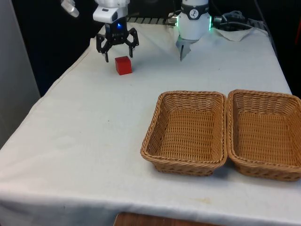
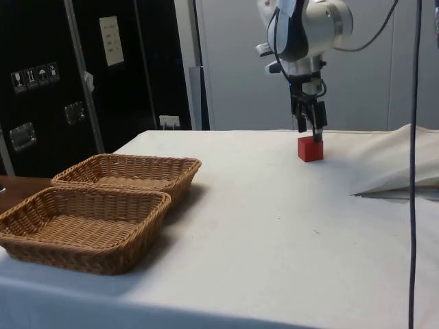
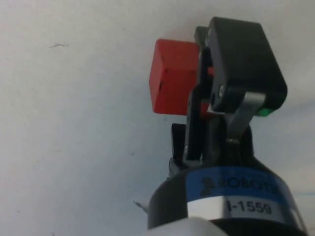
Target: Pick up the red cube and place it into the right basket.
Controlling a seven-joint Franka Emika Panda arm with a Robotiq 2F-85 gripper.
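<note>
The red cube (image 1: 123, 65) sits on the white cloth at the far end, toward the front view's left. My gripper (image 1: 118, 55) hangs open just above and slightly behind it, with its fingertips about level with the cube's top and nothing between them. From the side, the gripper (image 2: 313, 130) stands right over the cube (image 2: 310, 149). In the wrist view the cube (image 3: 170, 78) lies partly behind one black finger (image 3: 241, 64). The right basket (image 1: 263, 93) and the left basket (image 1: 188, 94) are brown wicker, side by side and empty, near the front edge.
The robot's base (image 1: 194, 23) stands behind the cube, with rumpled cloth (image 1: 240, 33) beside it. In the side view the right basket (image 2: 103, 194) is the nearer one. The table's left edge (image 1: 61, 80) runs close to the cube.
</note>
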